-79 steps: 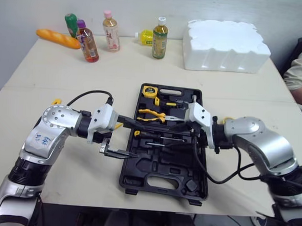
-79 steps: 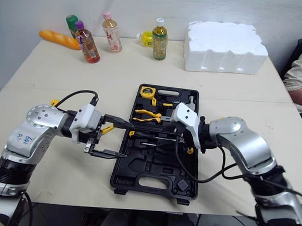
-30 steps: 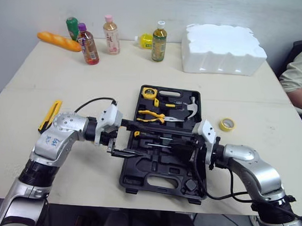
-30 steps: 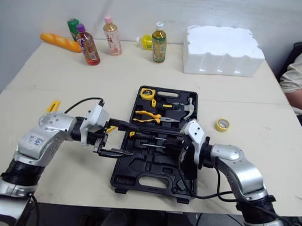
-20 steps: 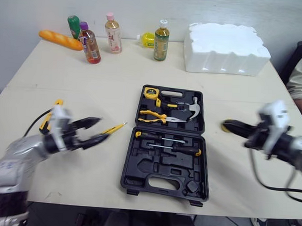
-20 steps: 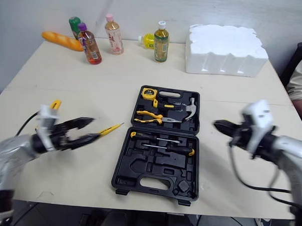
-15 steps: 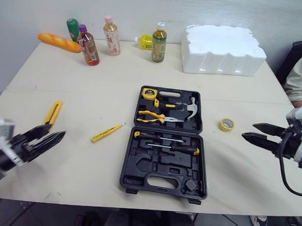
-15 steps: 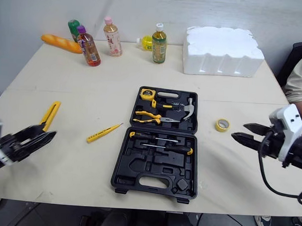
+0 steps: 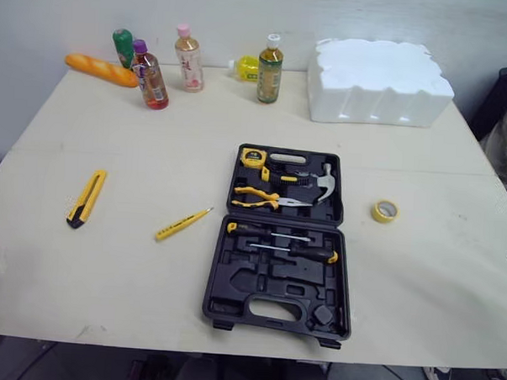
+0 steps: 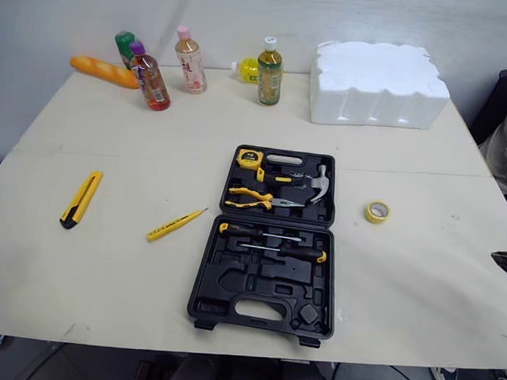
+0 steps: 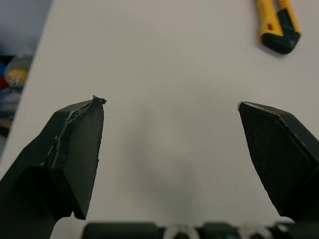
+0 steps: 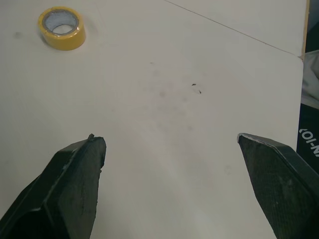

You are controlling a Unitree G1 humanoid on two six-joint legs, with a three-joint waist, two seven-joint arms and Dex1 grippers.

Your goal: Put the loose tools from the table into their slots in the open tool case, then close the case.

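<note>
Both arms have swung clear of the tool case (image 9: 258, 283), over which they were facing each other moments ago, and now sit at opposite edges of the table (image 9: 155, 135). The case lies open at mid-table. Its far half, at 12 o'clock, holds a tape measure (image 9: 253, 156), pliers (image 9: 257, 196) and a hammer (image 9: 314, 180). Its near half holds two screwdrivers (image 9: 277, 236) above several empty recesses.

Three tools remain loose: a yellow tester pen (image 9: 183, 224) just beside the case at 9 o'clock, a utility knife (image 9: 86, 198) farther out on the same side, and a tape roll (image 9: 385, 211) near the case at 2 o'clock.

The left gripper (image 11: 170, 102) hovers over bare tabletop with its jaws spread wide and empty, the knife ahead of it. The right gripper (image 12: 167, 136) is likewise wide apart, the tape roll ahead. Each arm appears staged for the loose item on its own side.

Bottles (image 9: 188, 57) line the far edge at 11 o'clock, and a foam block (image 9: 381, 69) sits at 1 o'clock.
</note>
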